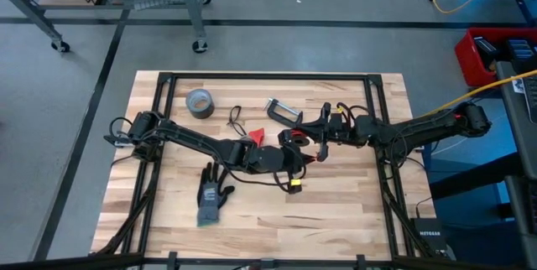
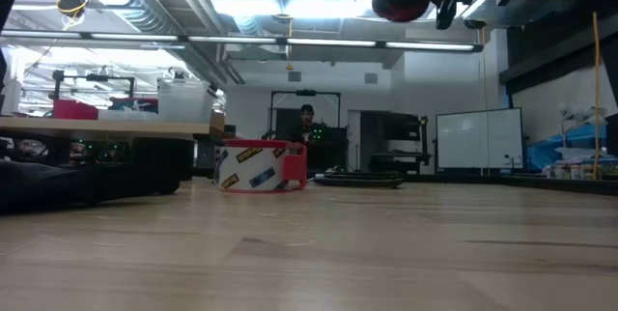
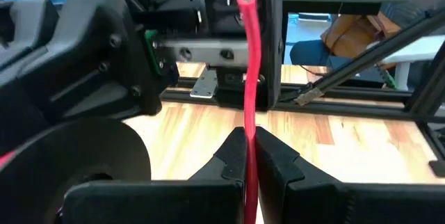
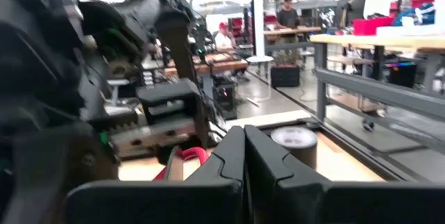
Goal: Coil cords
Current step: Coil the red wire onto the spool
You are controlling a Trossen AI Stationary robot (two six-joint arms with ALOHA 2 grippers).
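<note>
Both grippers meet above the middle of the table. My left gripper (image 1: 295, 159) (image 3: 249, 156) is shut on the red cord (image 3: 248, 78), which runs up out of its fingertips. My right gripper (image 1: 304, 138) (image 4: 243, 144) faces it from the right with its fingers shut. Loops of the red cord (image 4: 183, 157) lie just beside its fingers. The red cord (image 1: 291, 136) also shows as a bunch between the two hands, and it appears high above the table in the low view (image 2: 401, 0). The black cord (image 1: 236, 120) lies looped on the wood, left of centre. My left gripper pinches the red cord (image 3: 248, 137) between its two fingertips, reaching roughly level from the table's left. The cord rises from the fingers to its cut end (image 3: 246, 1), in front of the right hand's body, clear of the table. My right gripper is shut next to the red loops (image 4: 195, 154); I cannot tell whether it touches them.
A grey tape roll (image 1: 199, 102) (image 4: 295, 139) and a metal clamp (image 1: 284, 111) lie at the far side. A small red piece (image 1: 258, 134) sits near the left arm. A dark glove (image 1: 214, 196) lies near the front. A red-edged tape ring (image 2: 261, 167) shows in the low view.
</note>
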